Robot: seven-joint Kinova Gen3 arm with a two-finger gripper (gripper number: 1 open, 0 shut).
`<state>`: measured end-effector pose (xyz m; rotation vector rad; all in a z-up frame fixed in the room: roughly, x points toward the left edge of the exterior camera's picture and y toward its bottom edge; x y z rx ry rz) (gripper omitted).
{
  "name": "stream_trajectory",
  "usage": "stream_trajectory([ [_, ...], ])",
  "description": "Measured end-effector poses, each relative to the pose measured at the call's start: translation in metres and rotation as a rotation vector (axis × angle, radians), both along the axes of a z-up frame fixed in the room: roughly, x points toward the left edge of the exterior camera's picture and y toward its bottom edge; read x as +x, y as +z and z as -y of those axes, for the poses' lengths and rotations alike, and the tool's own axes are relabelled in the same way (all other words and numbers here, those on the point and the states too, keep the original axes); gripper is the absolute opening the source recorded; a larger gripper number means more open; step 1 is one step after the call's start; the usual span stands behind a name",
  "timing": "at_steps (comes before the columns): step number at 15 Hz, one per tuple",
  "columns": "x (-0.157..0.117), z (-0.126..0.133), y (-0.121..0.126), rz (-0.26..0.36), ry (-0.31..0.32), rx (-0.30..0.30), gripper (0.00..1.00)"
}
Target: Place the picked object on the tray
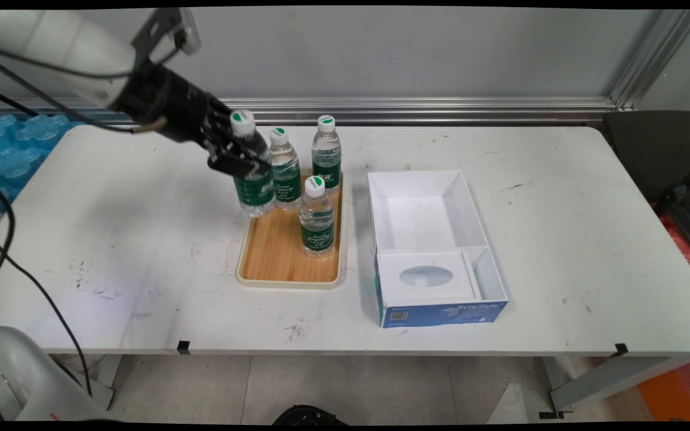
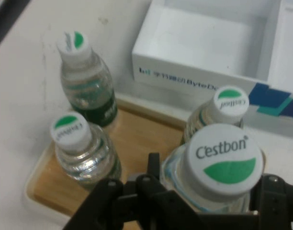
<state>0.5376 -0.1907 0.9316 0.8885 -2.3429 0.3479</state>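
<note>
My gripper (image 1: 236, 157) (image 2: 211, 203) is shut on a clear water bottle (image 1: 253, 179) with a green label and a white Cestbon cap (image 2: 226, 159). It grips just below the neck. The bottle leans to the left over the far left corner of a wooden tray (image 1: 273, 251) (image 2: 137, 139); whether its base touches the tray is unclear. Three more such bottles stand upright on the tray: one right beside the held one (image 1: 286, 170), one at the far right corner (image 1: 326, 155), one nearer the middle (image 1: 317, 218). In the hand view they appear around the held cap (image 2: 84, 72) (image 2: 82, 143) (image 2: 225, 108).
An open white box (image 1: 435, 239) (image 2: 208, 43) with a blue near end and an inner insert sits just right of the tray. Blue bubble sheet (image 1: 15, 149) lies beyond the table's left edge. A dark chair (image 1: 656, 155) stands at the far right.
</note>
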Motion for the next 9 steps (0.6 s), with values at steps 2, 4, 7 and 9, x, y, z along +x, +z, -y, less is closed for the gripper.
stream_trajectory([
  [2,-0.001,0.0,-0.014,0.0,0.0,0.007,0.0],
  [4,-0.003,0.001,-0.032,-0.001,-0.003,0.013,0.0],
  [7,-0.005,0.004,-0.05,-0.003,-0.006,0.018,0.0],
  [9,-0.006,0.006,-0.063,-0.003,-0.005,0.022,0.0],
])
